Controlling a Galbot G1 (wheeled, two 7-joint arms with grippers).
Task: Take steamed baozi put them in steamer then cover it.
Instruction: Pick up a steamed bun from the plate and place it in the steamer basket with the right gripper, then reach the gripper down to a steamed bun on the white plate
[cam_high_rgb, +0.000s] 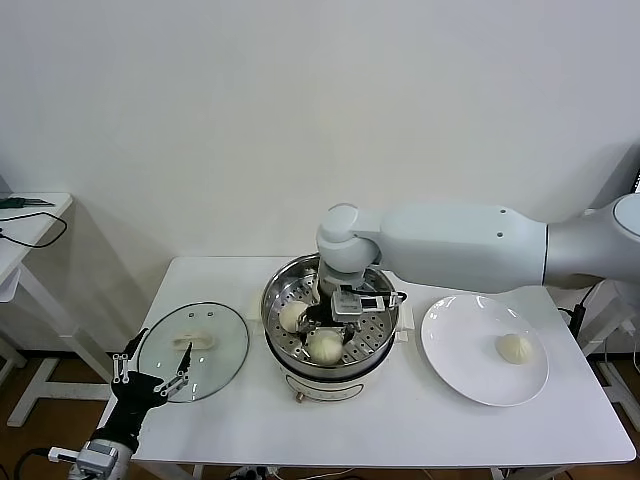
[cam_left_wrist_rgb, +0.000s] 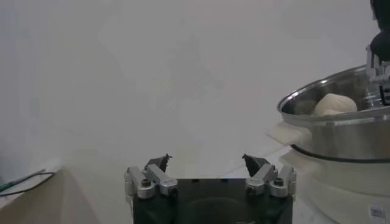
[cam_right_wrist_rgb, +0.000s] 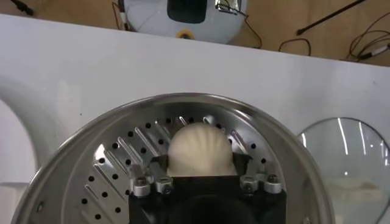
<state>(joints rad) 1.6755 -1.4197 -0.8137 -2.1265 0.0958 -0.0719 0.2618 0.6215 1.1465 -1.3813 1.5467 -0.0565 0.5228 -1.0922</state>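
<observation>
We see the right gripper (cam_high_rgb: 330, 322) inside the steamer (cam_high_rgb: 385, 345), its fingers open around a baozi (cam_right_wrist_rgb: 201, 149) over the perforated tray (cam_right_wrist_rgb: 116, 170); another bun (cam_high_rgb: 291, 316) sits beside it. One bun (cam_high_rgb: 515, 348) remains on the plate (cam_high_rgb: 460, 340). The cover (cam_high_rgb: 193, 350) lies on the table (cam_high_rgb: 400, 430), the left gripper (cam_high_rgb: 150, 378) open at its edge.

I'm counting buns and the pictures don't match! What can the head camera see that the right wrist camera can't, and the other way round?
Only the head view shows the white plate with one bun left on it, one bun lying free in the steamer, and the left gripper open near the lid.

Only the right wrist view shows up close the bun between the right gripper's fingers, over the holed tray.

Both show the steamer, lid and table.
</observation>
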